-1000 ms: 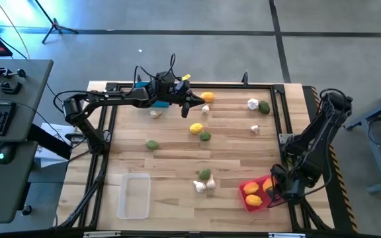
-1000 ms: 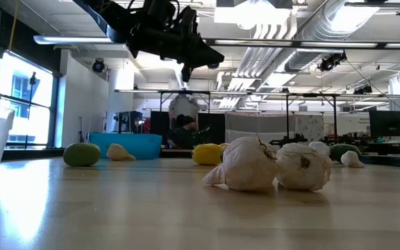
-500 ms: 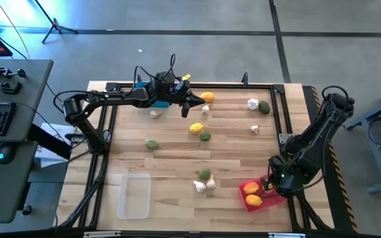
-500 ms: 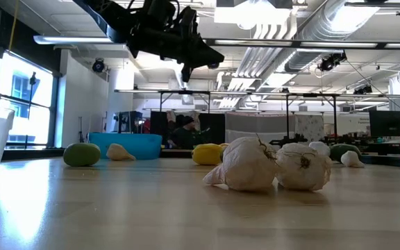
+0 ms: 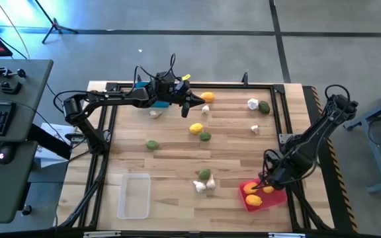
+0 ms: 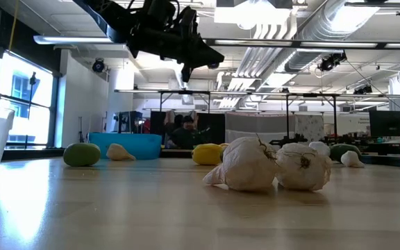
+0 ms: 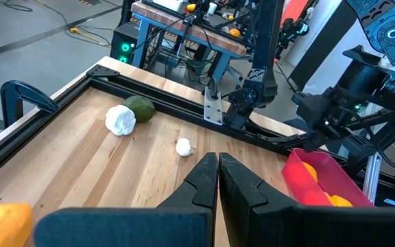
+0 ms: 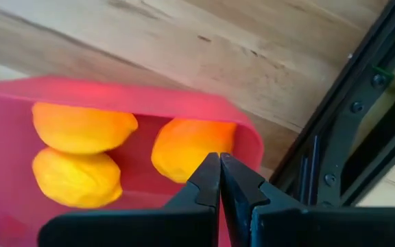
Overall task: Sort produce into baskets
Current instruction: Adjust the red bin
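The right claw hovered over the red basket at the near right corner of the tabletop, its fingers pressed together and gripping nothing; the right wrist view showed three yellow fruits lying inside that basket below the closed tips. The left claw hung above the far side of the tabletop, also fully closed and empty, with the blue basket mostly hidden under its arm and a whitish bulb just beside that basket. A yellow fruit lay close to the left claw's tip, with a small bulb near it. Toward the far right corner a white bulb rested just beside a green fruit, and another small bulb sat apart from them. Near the middle a yellow fruit touched a green fruit, and a lone green fruit lay to their left. Closer to the front, a green fruit sat against two bulbs. The clear basket stood at the near left.
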`<act>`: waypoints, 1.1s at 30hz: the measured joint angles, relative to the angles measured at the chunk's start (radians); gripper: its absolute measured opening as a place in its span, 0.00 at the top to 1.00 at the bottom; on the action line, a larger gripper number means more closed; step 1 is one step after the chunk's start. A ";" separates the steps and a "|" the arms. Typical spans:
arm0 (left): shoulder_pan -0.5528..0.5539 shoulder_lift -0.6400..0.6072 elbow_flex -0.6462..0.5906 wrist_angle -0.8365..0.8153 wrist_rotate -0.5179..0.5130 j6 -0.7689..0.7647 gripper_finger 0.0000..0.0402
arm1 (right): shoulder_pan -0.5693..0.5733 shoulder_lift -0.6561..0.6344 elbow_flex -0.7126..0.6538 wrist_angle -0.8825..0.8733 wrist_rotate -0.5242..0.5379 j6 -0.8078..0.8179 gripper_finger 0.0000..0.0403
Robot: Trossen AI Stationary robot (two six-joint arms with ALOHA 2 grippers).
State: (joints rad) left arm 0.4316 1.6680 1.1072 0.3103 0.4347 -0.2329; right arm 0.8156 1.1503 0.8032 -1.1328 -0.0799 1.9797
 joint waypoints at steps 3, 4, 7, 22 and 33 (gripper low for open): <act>0.000 0.000 0.000 0.000 0.000 0.000 1.00 | -0.005 0.000 0.000 -0.007 -0.013 -0.017 1.00; 0.000 0.000 0.000 0.000 -0.001 0.000 1.00 | -0.005 0.000 0.000 -0.012 -0.017 -0.017 1.00; 0.000 0.000 0.000 0.000 -0.004 0.008 1.00 | -0.004 0.000 0.000 -0.013 -0.023 -0.017 1.00; 0.007 0.000 0.000 0.000 -0.005 0.006 1.00 | -0.034 0.002 0.000 -0.007 -0.081 -0.060 1.00; 0.007 0.000 0.000 -0.003 -0.019 -0.018 1.00 | -0.076 0.003 -0.085 0.014 -0.072 -0.052 1.00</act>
State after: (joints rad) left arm 0.4389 1.6680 1.1072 0.3069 0.4156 -0.2504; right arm 0.7399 1.1530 0.7185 -1.1192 -0.1519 1.9281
